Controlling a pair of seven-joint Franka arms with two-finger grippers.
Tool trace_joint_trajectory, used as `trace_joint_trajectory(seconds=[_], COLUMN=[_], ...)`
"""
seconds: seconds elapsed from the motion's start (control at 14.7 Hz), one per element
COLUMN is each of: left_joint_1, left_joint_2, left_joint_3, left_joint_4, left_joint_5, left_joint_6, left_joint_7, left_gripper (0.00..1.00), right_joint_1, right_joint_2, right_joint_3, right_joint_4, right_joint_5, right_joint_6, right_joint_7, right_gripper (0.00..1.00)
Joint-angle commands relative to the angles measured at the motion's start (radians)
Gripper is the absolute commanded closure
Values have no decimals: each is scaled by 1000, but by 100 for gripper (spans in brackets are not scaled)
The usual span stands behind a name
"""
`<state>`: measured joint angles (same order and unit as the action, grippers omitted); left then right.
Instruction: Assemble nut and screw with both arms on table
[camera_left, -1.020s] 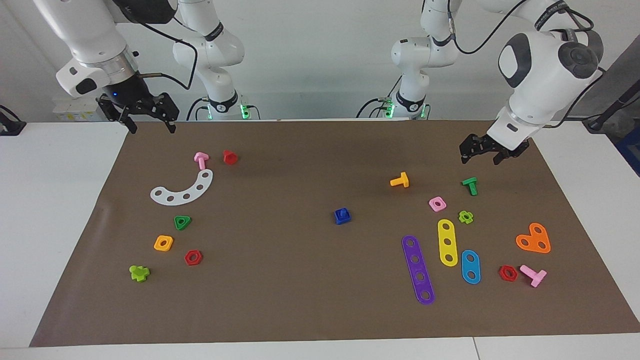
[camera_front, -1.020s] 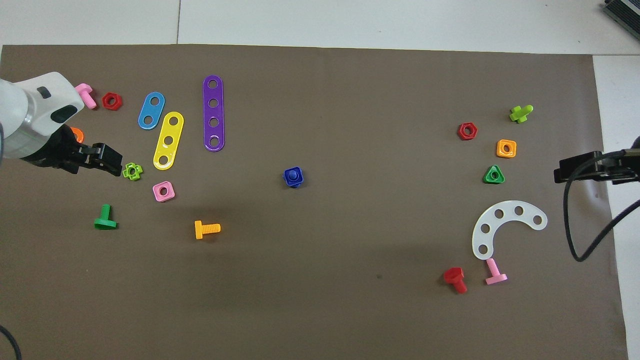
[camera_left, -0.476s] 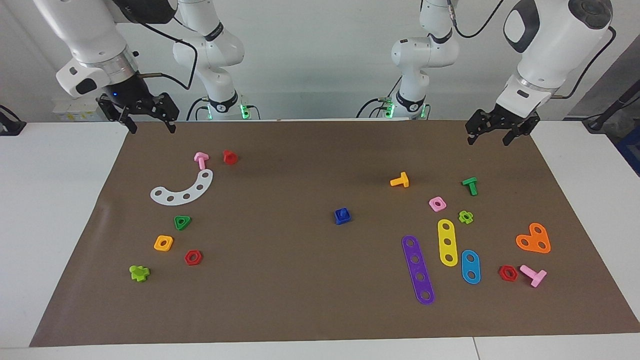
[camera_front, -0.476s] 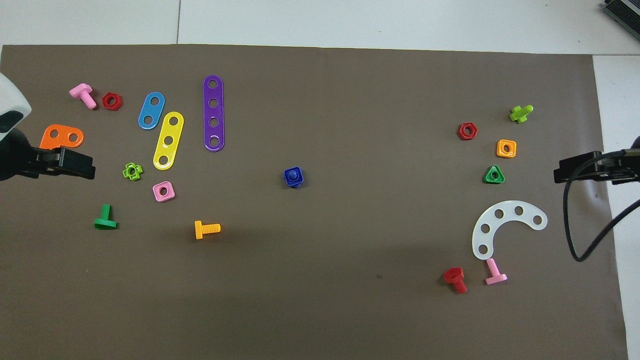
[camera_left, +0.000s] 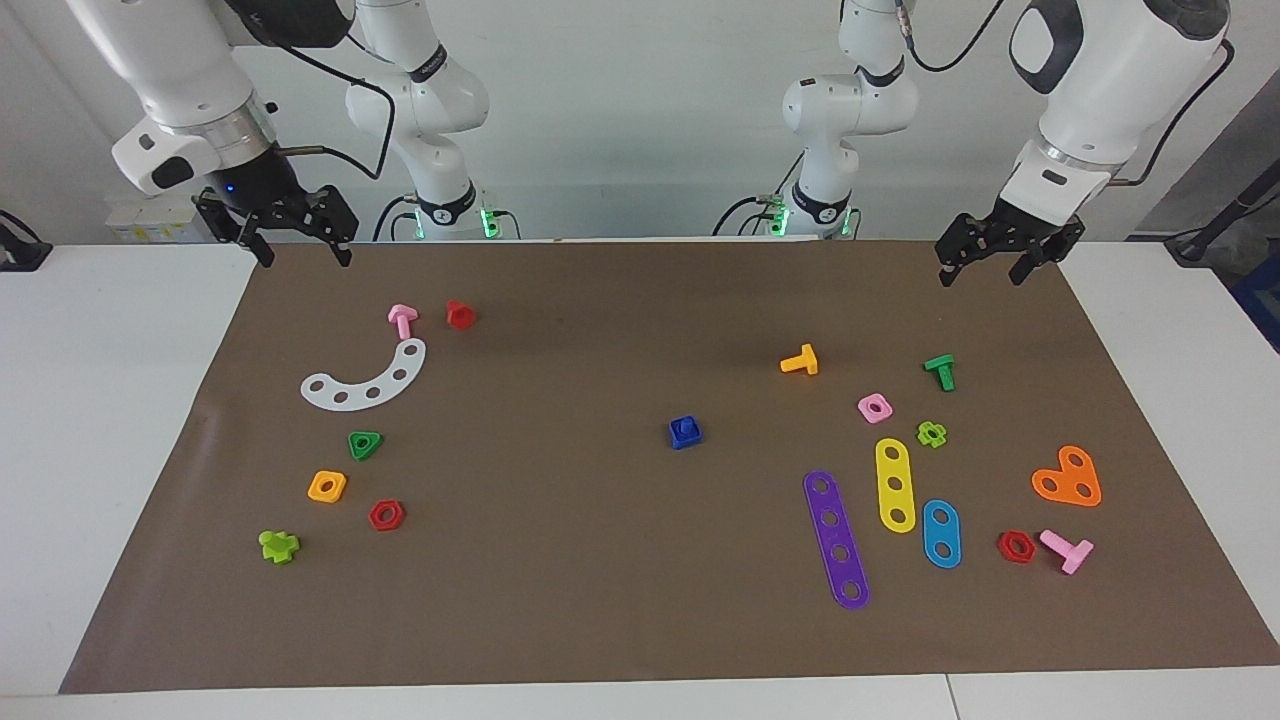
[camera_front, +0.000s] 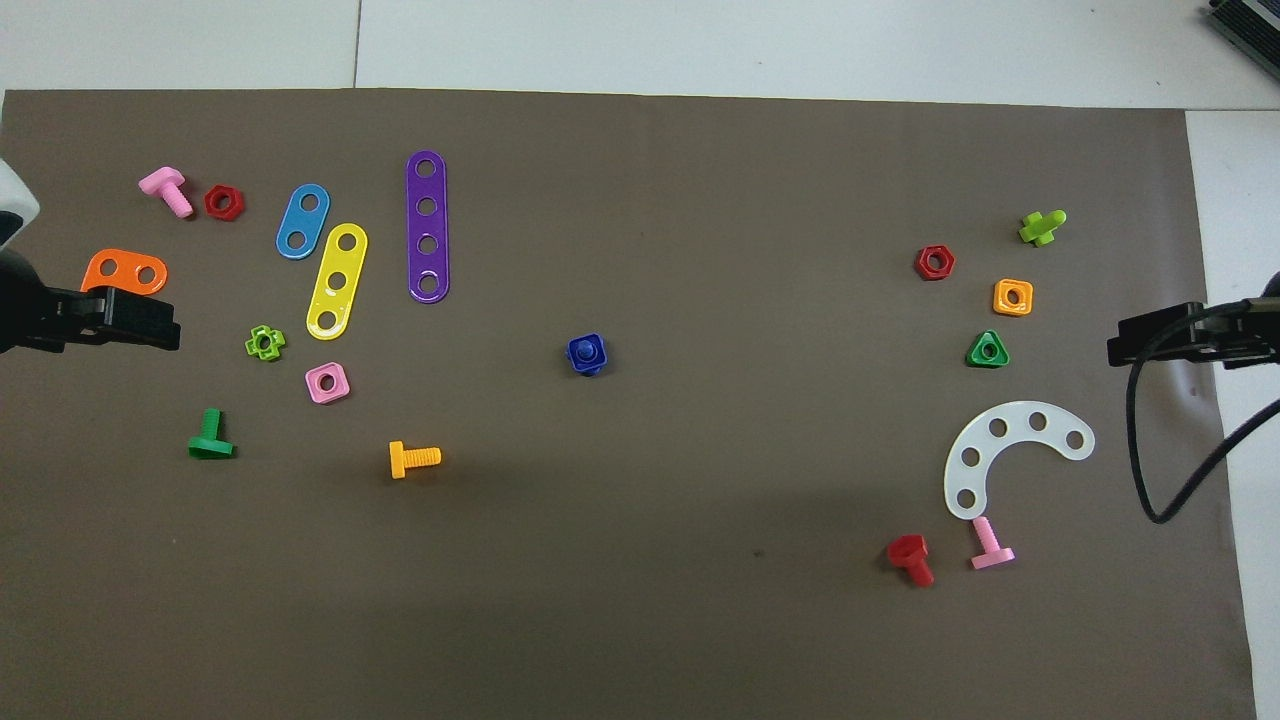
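Facing view: blue nut (camera_left: 685, 433) with blue screw (camera_left: 684, 426) seated in it, mid-bench (camera_left: 560, 600), between the two pincers — left pincer (camera_left: 979, 268) and right pincer (camera_left: 301, 252) both released, empty, raised at the mat's corners, neither clearly nearer.

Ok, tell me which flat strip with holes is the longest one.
The purple strip, with four holes; the yellow strip beside it has three, the blue strip only two.
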<state>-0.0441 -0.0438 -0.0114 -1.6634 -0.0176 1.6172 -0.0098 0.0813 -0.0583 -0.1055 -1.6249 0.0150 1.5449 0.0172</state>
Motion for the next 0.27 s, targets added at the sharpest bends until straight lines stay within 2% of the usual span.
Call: trace_joint_trajectory(seconds=[0.0, 0.2], left_joint_1=[10, 13], left_joint_2=[-14, -14], left_joint_3=[-9, -7], left_joint_4=[-4, -4], left_joint_5=[10, 10], left_joint_6=[9, 10], left_joint_7=[-4, 4], left_gripper=[0, 0], right_joint_1=[-8, -8], right_joint_2=[-6, -6], right_joint_3=[3, 3], right_joint_4=[-3, -3], right_joint_5=[20, 20], right_joint_6=[-9, -8], right_joint_7=[9, 7], right_gripper=[0, 0])
